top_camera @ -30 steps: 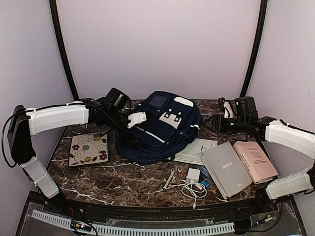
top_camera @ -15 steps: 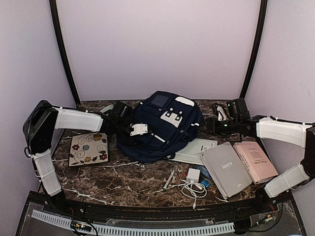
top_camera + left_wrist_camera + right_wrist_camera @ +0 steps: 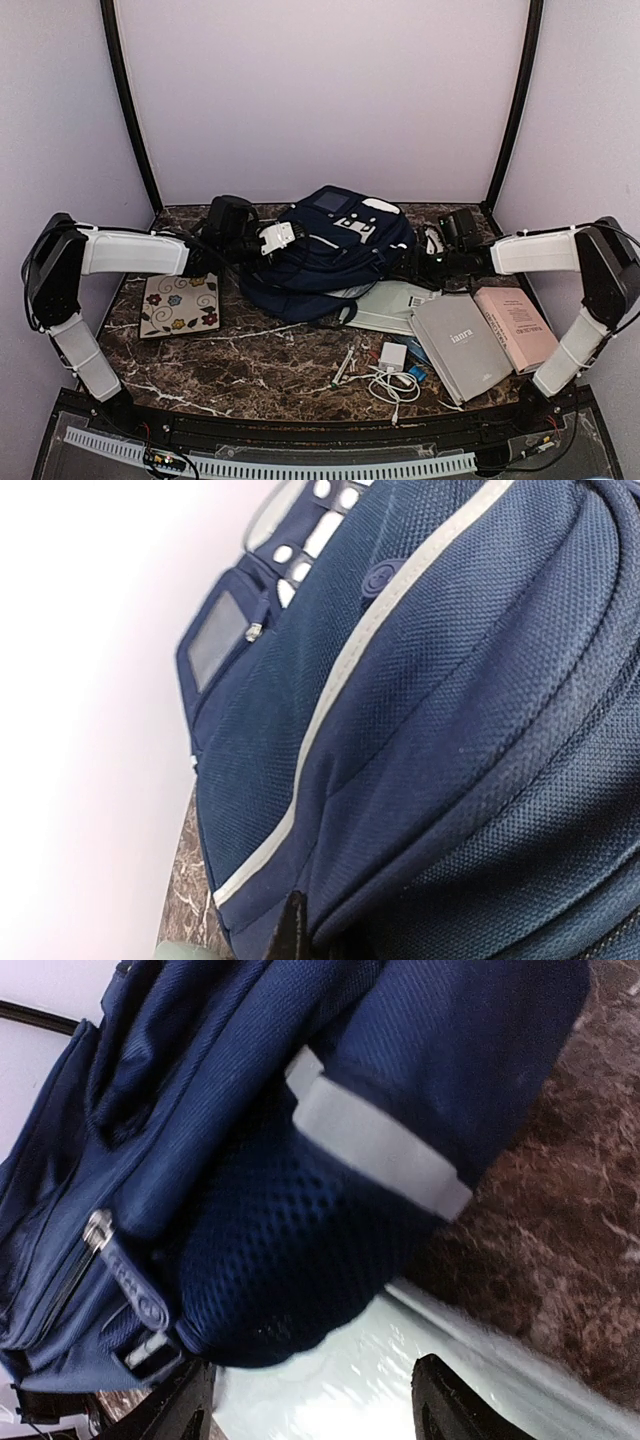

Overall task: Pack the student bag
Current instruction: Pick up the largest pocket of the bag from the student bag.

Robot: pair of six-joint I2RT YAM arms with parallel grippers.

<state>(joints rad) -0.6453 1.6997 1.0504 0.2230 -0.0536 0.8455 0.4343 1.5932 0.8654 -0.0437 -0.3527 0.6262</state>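
Observation:
The student bag (image 3: 335, 255), navy with white stripe trims, lies at the back middle of the table. My left gripper (image 3: 272, 240) is at its left upper side. In the left wrist view the bag's fabric (image 3: 430, 710) fills the frame, and my left gripper (image 3: 310, 935) is shut on a fold of it, with one dark fingertip (image 3: 293, 928) showing. My right gripper (image 3: 428, 262) is at the bag's right side. It stands open (image 3: 310, 1405), and the bag's mesh side pocket (image 3: 290, 1260) is just beyond its fingertips (image 3: 445, 1400), above a pale glossy packet (image 3: 340, 1380).
A flowered tile (image 3: 180, 302) lies left of the bag. A pale green packet (image 3: 395, 303) sticks out from under the bag's right side. In front of it are a grey book (image 3: 462, 345), a pink book (image 3: 518, 328), a white charger with cable (image 3: 393, 362) and a pen (image 3: 343, 368).
My left gripper went from wide open to shut on the bag's left side, and the bag bunched up. My right arm moved left, up to the bag's right side.

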